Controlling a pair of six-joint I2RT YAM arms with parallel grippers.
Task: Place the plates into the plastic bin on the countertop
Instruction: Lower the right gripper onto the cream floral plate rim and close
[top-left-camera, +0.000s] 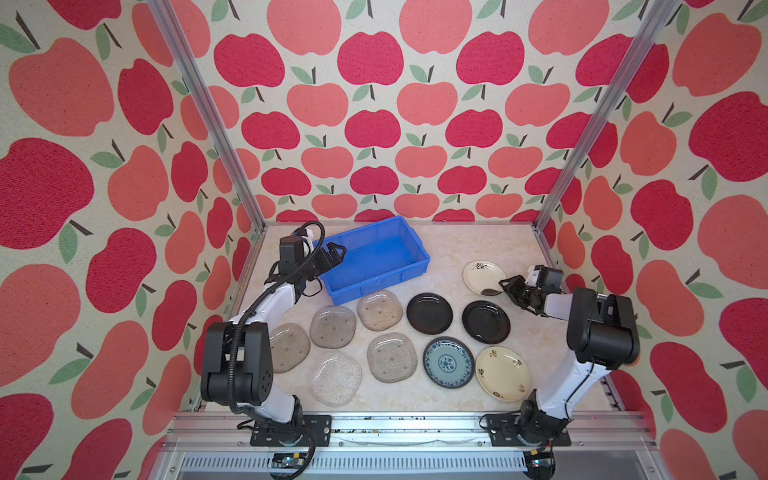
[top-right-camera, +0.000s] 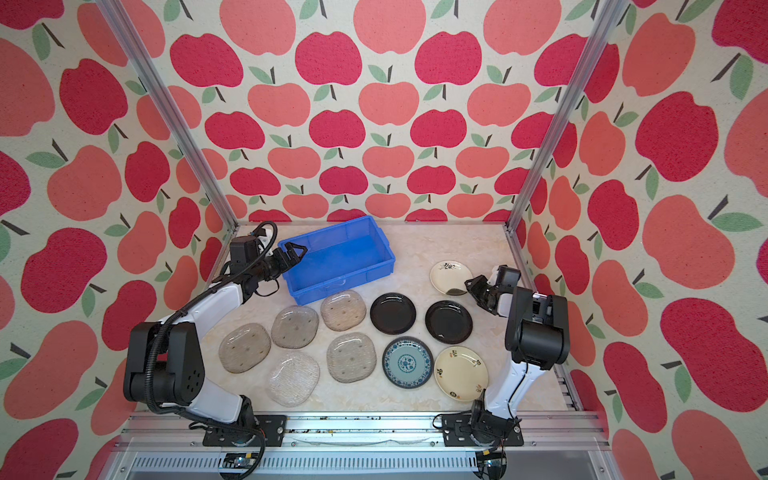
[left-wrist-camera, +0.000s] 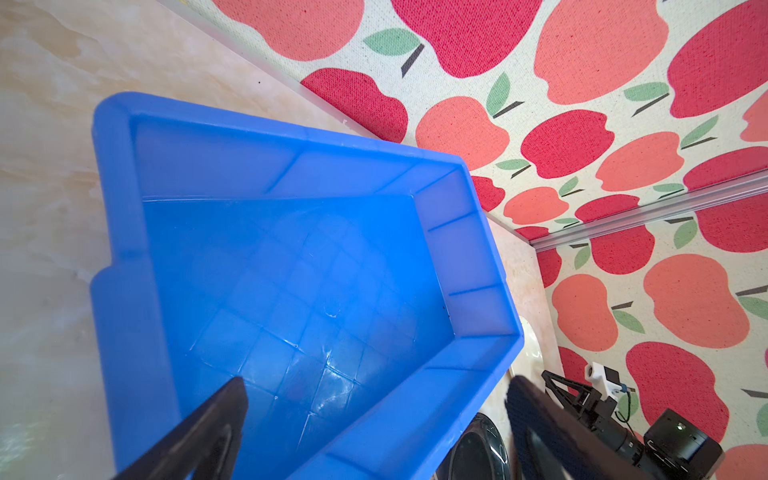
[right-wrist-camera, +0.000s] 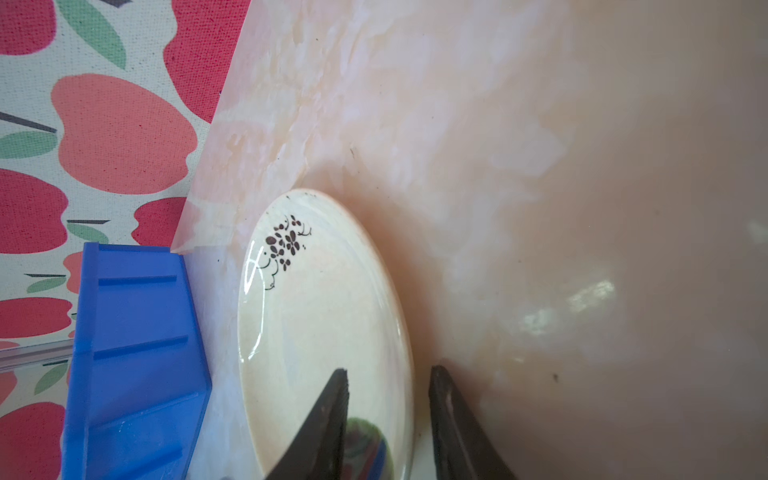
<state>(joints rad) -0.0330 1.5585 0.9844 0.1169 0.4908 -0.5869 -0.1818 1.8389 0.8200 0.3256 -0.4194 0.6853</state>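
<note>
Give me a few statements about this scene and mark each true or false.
1. The plastic bin holds no plates. True.
2. The left gripper grips a glass plate. False: it hangs open over the bin, holding nothing.
3. The right gripper has its jaws either side of the far cream plate rim. True.
4. The black plates are stacked. False: they lie side by side on the countertop.
5. The teal plate lies between a glass plate and the near cream plate. True.
</note>
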